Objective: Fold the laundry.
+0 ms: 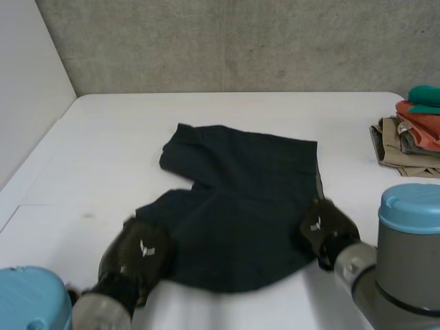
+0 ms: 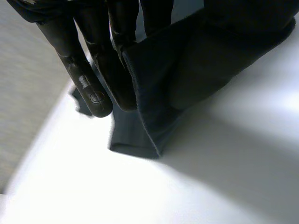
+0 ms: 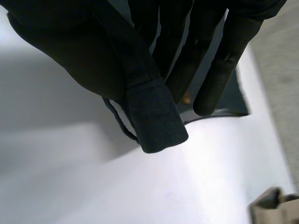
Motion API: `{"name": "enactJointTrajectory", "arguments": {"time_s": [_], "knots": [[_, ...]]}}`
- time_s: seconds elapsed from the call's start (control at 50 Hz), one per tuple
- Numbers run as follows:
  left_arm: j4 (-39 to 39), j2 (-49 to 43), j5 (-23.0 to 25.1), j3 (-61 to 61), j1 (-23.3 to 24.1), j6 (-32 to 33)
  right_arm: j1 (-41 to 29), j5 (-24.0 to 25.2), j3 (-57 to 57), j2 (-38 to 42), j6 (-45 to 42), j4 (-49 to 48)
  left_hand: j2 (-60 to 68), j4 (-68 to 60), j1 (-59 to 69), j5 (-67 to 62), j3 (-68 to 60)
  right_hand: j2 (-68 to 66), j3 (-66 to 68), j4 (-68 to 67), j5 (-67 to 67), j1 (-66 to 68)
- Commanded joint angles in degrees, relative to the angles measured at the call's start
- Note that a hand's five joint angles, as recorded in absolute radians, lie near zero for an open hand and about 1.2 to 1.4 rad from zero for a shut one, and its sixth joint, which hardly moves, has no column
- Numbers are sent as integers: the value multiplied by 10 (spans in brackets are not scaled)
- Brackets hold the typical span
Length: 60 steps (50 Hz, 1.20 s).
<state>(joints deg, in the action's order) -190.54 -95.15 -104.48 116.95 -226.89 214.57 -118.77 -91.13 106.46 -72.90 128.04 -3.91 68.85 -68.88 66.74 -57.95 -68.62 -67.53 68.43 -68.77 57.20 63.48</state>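
Left hand (image 1: 137, 256), by the table's (image 1: 103, 151) front edge, pinches the shorts (image 1: 240, 199) at their front-left corner. Right hand (image 1: 323, 227) pinches the front-right hem, a doubled fold hanging from thumb and fingers. Shorts lie mid-table, mostly flat. Judgement: light, soft, limp cloth, not slippery; will sag between holds. Best held at corners and thick hems.

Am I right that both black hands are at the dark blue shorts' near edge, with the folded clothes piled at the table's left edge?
No: the head view shows the beige, orange and green folded clothes at the white table's right edge; the rest holds.
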Motion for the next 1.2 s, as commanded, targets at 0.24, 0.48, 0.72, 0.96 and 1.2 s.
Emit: {"name": "enactJointTrajectory", "arguments": {"time_s": [0.24, 0.48, 0.72, 0.96, 1.2], "knots": [[239, 63, 30, -29, 31, 39, 32, 33, 40, -92, -24, 246, 111, -111, 133, -120, -114, -125, 116, -112, 128, 165], [56, -77, 60, -207, -26, 64, 59, 50, -105, -10, 37, 117, 111, -111, 133, -120, -114, -125, 116, -112, 128, 165], [-96, -381, 59, -547, -73, 80, 53, -28, -342, 207, 43, 1, 111, -111, 133, -120, -114, -125, 116, -112, 128, 165], [-156, -591, 58, -797, -80, 133, 55, -30, -465, 346, 39, -166, -332, 332, -311, 323, 329, 575, -584, 588, -572, -535], [-191, -497, 45, -695, -58, 130, 56, -65, -404, 233, 85, -100, -589, 589, -567, 580, 586, 575, -584, 588, -572, -535]]}}
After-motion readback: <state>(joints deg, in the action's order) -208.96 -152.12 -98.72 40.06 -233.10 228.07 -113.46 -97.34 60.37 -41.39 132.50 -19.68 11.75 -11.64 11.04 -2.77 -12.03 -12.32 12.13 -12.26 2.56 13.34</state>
